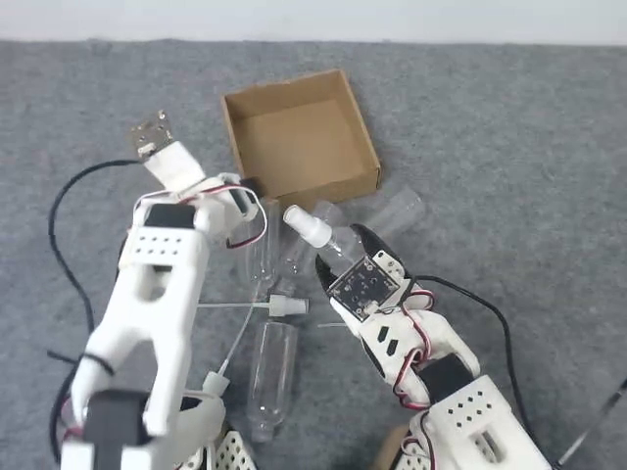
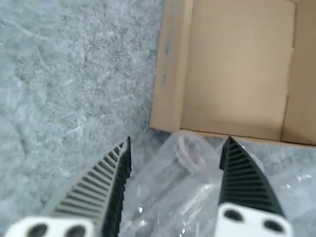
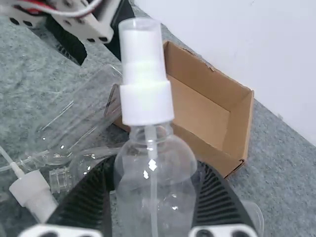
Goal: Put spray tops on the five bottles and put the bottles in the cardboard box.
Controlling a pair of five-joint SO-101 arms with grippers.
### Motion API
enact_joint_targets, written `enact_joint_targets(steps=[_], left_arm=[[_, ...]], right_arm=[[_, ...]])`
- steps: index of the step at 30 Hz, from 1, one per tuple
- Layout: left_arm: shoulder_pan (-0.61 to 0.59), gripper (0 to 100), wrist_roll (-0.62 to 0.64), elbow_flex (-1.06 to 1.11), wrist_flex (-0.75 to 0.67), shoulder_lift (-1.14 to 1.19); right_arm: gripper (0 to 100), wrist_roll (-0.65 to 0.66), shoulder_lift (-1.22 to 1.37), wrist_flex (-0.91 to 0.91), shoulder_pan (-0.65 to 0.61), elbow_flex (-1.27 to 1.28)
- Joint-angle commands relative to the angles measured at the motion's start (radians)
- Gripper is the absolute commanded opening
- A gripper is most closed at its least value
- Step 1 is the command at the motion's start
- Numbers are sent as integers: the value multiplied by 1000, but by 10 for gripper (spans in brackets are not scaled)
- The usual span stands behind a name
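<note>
My right gripper (image 1: 340, 251) (image 3: 154, 190) is shut on a clear bottle (image 3: 150, 170) fitted with a white spray top (image 1: 307, 226) (image 3: 143, 81), held just in front of the cardboard box (image 1: 299, 137) (image 3: 210, 116). The left gripper (image 1: 252, 202) (image 2: 177, 146) stands open by the box's near corner, its fingers (image 2: 111, 177) either side of the base of a topless clear bottle (image 2: 185, 168) (image 1: 261, 247) lying on the carpet. The box (image 2: 237, 74) has nothing in it. A loose spray top (image 1: 287, 305) (image 3: 30, 193) with its tube lies between the arms.
More clear bottles lie on the grey carpet: one beside the box's front right corner (image 1: 397, 211), one next to the held bottle (image 1: 294, 253), one nearer the arm bases (image 1: 272, 377). A second loose spray top (image 1: 214, 383) lies by the left arm's base.
</note>
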Motion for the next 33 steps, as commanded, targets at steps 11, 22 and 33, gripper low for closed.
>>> enact_joint_targets(steps=[11,22,33], left_arm=[[0,267,-6,-205,2,226],[2,248,-11,-367,184,381],[-6,63,-115,-430,253,410]], right_arm=[[27,-12,-33,-19,51,-58],[27,-66,-33,-21,114,-75],[27,-112,-33,-19,170,-97]])
